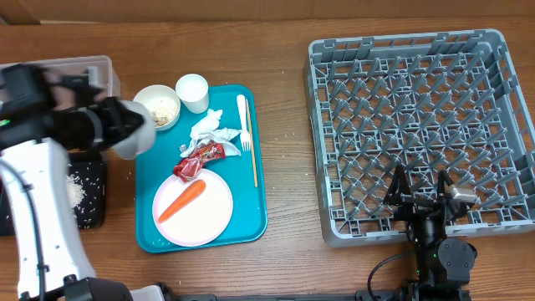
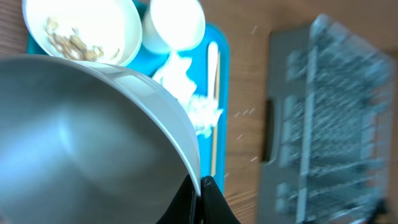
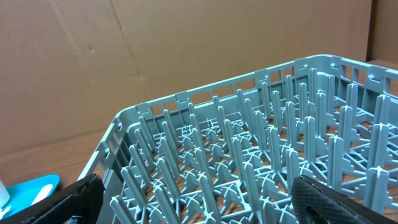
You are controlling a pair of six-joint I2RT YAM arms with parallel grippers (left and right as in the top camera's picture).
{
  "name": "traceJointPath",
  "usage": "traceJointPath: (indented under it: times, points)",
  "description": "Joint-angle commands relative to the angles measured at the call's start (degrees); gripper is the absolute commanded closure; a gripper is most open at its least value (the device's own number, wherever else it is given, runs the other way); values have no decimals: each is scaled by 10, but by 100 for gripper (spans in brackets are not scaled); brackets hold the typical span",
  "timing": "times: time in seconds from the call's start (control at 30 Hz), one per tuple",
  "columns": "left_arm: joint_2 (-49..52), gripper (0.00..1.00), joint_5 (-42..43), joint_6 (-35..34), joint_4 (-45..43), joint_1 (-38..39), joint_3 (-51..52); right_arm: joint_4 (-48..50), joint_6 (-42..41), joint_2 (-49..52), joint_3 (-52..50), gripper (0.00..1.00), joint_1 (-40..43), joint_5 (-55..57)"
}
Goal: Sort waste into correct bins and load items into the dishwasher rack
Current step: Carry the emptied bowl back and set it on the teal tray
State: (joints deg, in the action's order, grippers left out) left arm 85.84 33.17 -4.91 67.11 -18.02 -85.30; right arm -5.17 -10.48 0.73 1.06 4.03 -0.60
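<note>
The dishwasher rack (image 1: 418, 117) sits right of the serving tray (image 1: 249, 209), which holds the plate (image 1: 209, 213) bearing the carrot (image 1: 182, 201).

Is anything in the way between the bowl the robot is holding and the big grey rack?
Only the teal tray with its cup and napkins lies between the held bowl and the rack. All sit low, so carrying the bowl over them should probably work.
</note>
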Motion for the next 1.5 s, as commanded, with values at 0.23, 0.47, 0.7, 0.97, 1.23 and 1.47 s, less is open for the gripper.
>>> traceJointPath:
  times: [0.23, 0.47, 0.7, 0.97, 1.23, 1.47]
  points:
    - [54, 96, -353, -148, -13, 169, -11, 3, 1, -5, -6, 0, -3, 6]
    - [141, 96, -376, -176, -30, 179, -11, 3, 1, -5, -6, 0, -3, 6]
    - [198, 96, -360, -172, -38, 184, -11, 3, 1, -5, -6, 0, -3, 5]
    - [221, 94, -359, -172, -65, 195, -11, 3, 1, -5, -6, 0, -3, 6]
    - [240, 90, -359, -172, -65, 196, -11, 3, 1, -5, -6, 0, -3, 5]
    - [241, 82, -334, -164, -63, 196, -11, 3, 1, -5, -6, 0, -3, 5]
